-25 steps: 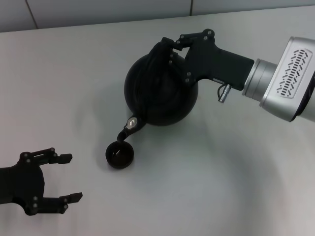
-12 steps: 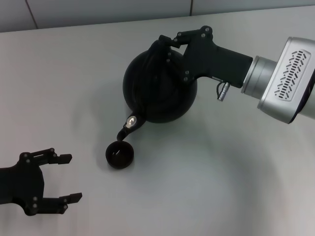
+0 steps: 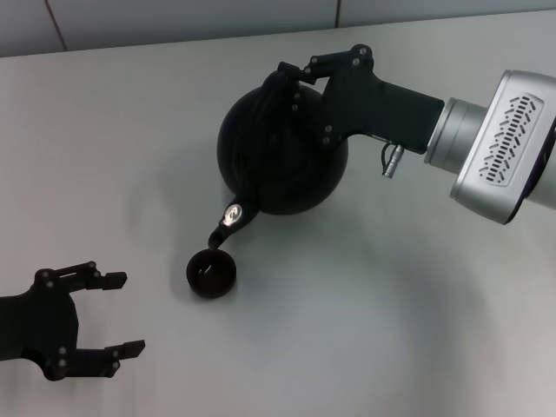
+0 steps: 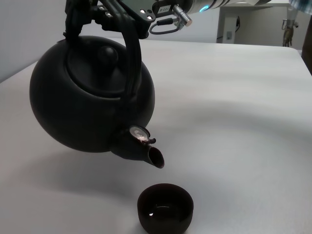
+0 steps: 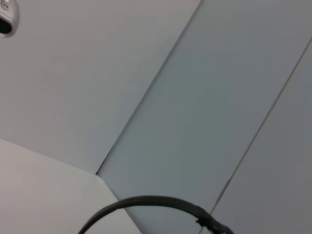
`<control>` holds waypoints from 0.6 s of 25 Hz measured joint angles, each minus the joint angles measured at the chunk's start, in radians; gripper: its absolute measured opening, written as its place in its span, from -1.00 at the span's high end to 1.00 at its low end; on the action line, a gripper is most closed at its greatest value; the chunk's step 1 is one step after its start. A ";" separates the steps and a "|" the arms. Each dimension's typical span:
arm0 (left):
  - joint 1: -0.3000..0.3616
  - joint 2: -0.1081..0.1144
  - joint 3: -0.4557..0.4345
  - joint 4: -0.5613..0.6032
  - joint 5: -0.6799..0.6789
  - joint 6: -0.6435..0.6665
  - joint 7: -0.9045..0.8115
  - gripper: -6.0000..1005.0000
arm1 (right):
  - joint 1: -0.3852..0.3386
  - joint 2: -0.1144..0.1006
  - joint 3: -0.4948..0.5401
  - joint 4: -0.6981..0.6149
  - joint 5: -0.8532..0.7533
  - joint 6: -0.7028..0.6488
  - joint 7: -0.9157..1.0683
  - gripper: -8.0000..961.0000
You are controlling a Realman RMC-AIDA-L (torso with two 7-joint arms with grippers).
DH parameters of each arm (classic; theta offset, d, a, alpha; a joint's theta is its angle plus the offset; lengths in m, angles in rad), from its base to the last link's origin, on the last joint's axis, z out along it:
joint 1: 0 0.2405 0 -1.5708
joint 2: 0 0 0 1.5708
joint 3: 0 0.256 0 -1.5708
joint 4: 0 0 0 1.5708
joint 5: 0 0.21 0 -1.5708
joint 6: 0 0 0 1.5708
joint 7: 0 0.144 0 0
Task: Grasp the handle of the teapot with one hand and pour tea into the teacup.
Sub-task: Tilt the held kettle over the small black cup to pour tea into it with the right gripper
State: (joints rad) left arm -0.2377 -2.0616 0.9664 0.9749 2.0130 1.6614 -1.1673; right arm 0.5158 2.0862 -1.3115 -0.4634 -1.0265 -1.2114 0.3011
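The round black teapot (image 3: 280, 156) hangs tilted above the table, its short spout (image 3: 219, 234) pointing down just over the small dark teacup (image 3: 211, 273). My right gripper (image 3: 295, 85) is shut on the arched handle (image 3: 276, 97) at the pot's top. In the left wrist view the teapot (image 4: 85, 105) is lifted off the table, its spout (image 4: 148, 153) is above the teacup (image 4: 165, 207), and the handle (image 4: 129, 53) is held from above. My left gripper (image 3: 122, 314) is open and empty at the near left, apart from the cup.
The white table (image 3: 391, 304) ends at a grey wall (image 3: 174, 17) at the back. The right wrist view shows wall panels, a bit of the table and the teapot's black handle (image 5: 156, 204).
The right gripper and teapot have shifted slightly left and up. The cup and the left gripper have not moved.
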 joint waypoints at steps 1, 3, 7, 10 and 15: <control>0.000 0.000 0.000 0.000 0.000 0.000 0.000 -0.72 | 0.001 0.000 0.000 -0.001 0.000 0.000 -0.011 0.80; 0.000 0.000 0.000 0.001 0.000 0.000 0.000 -0.72 | 0.001 0.000 0.000 -0.003 0.000 0.000 -0.016 0.80; 0.000 0.000 0.000 0.001 0.001 0.000 0.000 -0.72 | 0.001 0.000 -0.003 -0.009 0.000 0.001 -0.023 0.80; 0.000 0.000 0.000 0.001 0.001 0.000 0.000 -0.72 | 0.002 0.000 -0.003 -0.009 0.000 0.001 -0.023 0.80; 0.000 0.000 0.000 0.000 0.001 0.000 0.000 -0.72 | 0.004 0.000 -0.005 -0.009 0.000 0.001 -0.023 0.80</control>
State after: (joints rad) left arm -0.2378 -2.0617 0.9664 0.9746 2.0142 1.6612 -1.1673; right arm 0.5200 2.0862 -1.3167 -0.4725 -1.0265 -1.2102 0.2784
